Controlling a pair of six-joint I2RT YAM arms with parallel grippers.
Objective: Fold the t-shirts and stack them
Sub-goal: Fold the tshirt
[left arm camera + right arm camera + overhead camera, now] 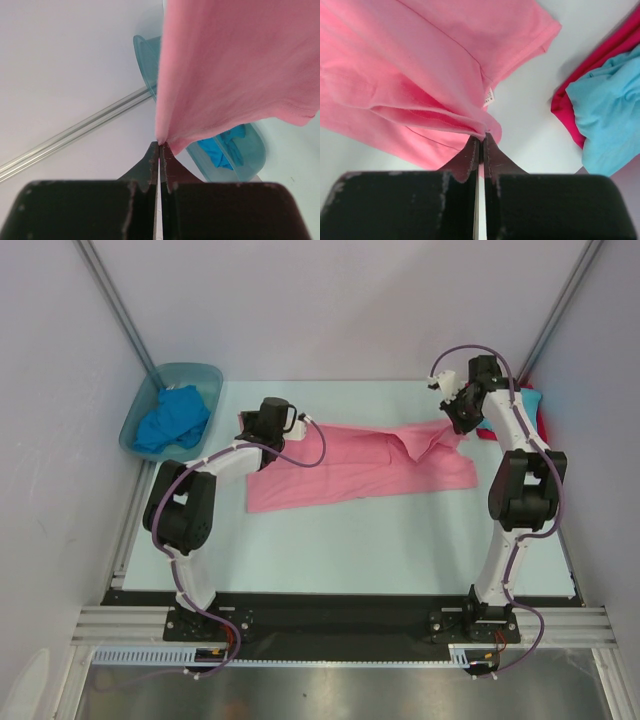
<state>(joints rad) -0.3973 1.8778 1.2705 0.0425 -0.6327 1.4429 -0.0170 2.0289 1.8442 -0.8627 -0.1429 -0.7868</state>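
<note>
The pink t-shirt [360, 468] lies spread across the middle of the table, with both far corners lifted. My left gripper [245, 420] is shut on its far left corner, and the cloth hangs from the closed tips [161, 145]. At the far right edge my right gripper [462, 426] is shut on a bunched fold near the collar [482, 135]. In the tub lies the crumpled royal blue t-shirt [172, 418] [225, 146]. The turquoise t-shirt [605, 115] rests on the red t-shirt [600, 55] at the table's far right, mostly behind the right arm in the top view.
The blue-green translucent tub [190, 370] [145, 55] stands at the back left corner against the wall. White walls and metal frame bars close in the back and sides. A black base strip runs along the table's near edge.
</note>
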